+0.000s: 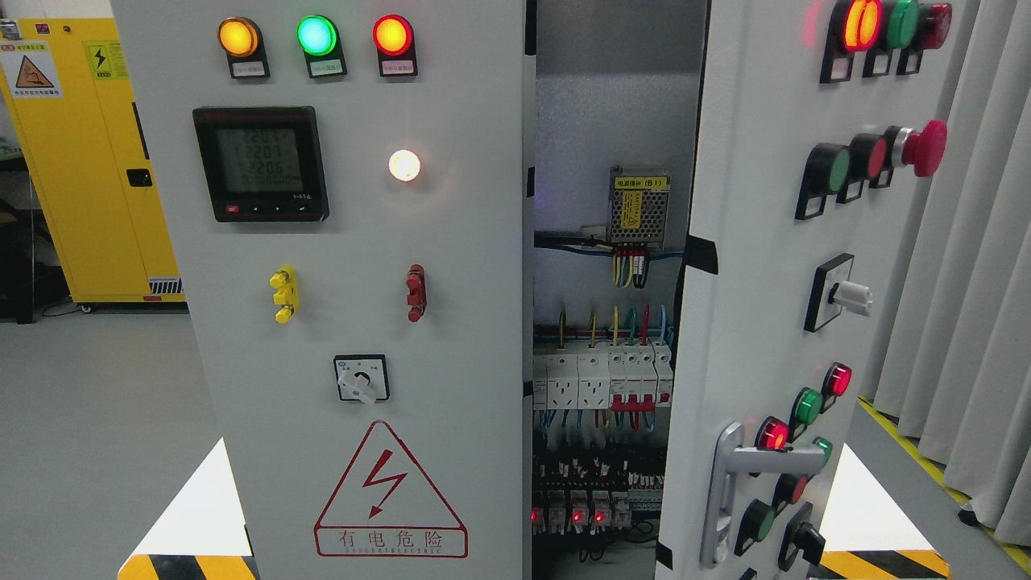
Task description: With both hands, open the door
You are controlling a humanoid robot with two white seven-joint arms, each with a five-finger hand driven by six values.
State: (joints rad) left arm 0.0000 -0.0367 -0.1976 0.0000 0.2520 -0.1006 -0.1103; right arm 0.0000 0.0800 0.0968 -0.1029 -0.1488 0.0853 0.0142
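A grey electrical cabinet fills the head view. Its left door (354, 338) faces me and carries three lamps, a digital meter (260, 163), a rotary switch (361, 379) and a red shock-warning triangle. The right door (749, 322) is swung outward at an angle, with lamps, push buttons and a silver lever handle (729, 483) low on it. Between the doors a gap shows the inside: a power supply (639, 207), a row of breakers (600, 379) and wiring. Neither of my hands nor arms shows.
A yellow safety cabinet (89, 161) stands at the back left on the grey floor. Grey curtains (966, 282) hang at the right, with yellow-black floor tape (910, 443) below. White wedges with yellow-black stripes sit at both lower corners (193, 524).
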